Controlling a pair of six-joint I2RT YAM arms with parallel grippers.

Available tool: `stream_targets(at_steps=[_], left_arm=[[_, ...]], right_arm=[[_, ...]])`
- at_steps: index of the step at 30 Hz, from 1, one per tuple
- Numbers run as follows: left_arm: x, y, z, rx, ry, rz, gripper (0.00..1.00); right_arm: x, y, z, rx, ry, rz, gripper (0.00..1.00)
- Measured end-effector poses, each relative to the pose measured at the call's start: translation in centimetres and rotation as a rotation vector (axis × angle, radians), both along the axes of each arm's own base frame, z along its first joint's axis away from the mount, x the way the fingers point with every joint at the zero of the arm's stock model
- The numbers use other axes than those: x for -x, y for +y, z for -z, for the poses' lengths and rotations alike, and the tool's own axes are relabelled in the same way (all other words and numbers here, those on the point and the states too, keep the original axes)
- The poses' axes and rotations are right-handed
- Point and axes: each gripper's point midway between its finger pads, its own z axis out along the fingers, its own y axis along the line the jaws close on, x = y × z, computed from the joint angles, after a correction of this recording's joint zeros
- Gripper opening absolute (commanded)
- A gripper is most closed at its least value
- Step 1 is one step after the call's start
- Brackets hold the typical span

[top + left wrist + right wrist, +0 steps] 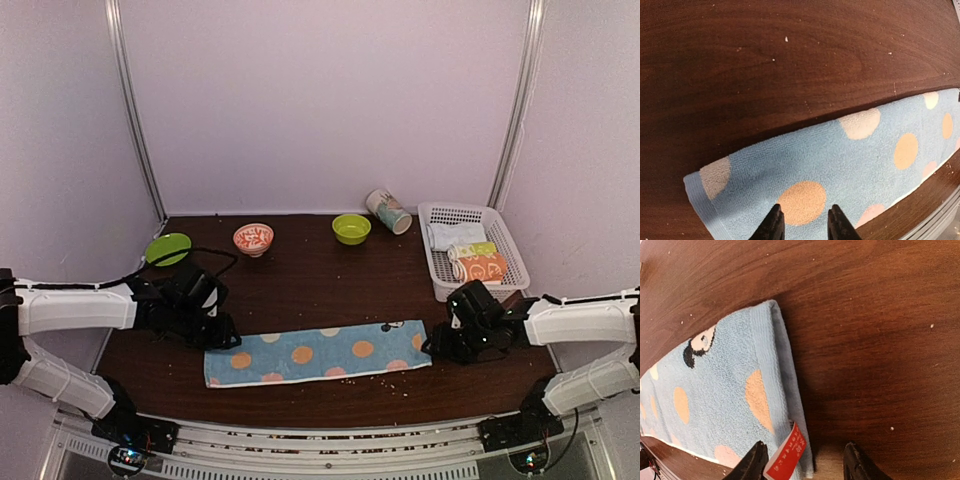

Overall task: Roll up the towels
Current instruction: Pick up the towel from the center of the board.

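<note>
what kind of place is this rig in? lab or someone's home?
Probably a lab test booth, not a home: plain white panel walls box in a wooden table, with a metal mounting rail along its near edge.

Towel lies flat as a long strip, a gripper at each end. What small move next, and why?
Probably the right gripper lowers and closes on the blue dotted towel's end edge to start the roll. Its jaws stand open astride that edge by the red tag, the strip is flat and unrolled, and the left gripper is open at the far end.
</note>
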Motion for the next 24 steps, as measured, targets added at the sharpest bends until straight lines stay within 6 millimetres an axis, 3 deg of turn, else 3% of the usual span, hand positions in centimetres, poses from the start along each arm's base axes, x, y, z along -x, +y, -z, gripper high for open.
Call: stream_targets(at_steps=[9, 17, 20, 24], left_arm=[[0.0, 0.1, 0.4, -0.011, 0.008, 0.002, 0.30], [-0.1, -0.1, 0.7, -0.006, -0.003, 0.010, 0.29], [0.2, 0.1, 1.2, -0.006, 0.002, 0.012, 0.29], [0.5, 0.2, 1.7, -0.009, 0.012, 0.019, 0.28]], right_arm=[[-0.4, 1.8, 0.4, 0.079, 0.012, -0.096, 0.38], [0.2, 3.6, 1.7, 0.153, 0.036, -0.189, 0.06], [0.0, 3.8, 1.4, 0.139, 0.024, -0.179, 0.00], [0.4, 3.3, 0.9, 0.143, 0.027, -0.162, 0.00]])
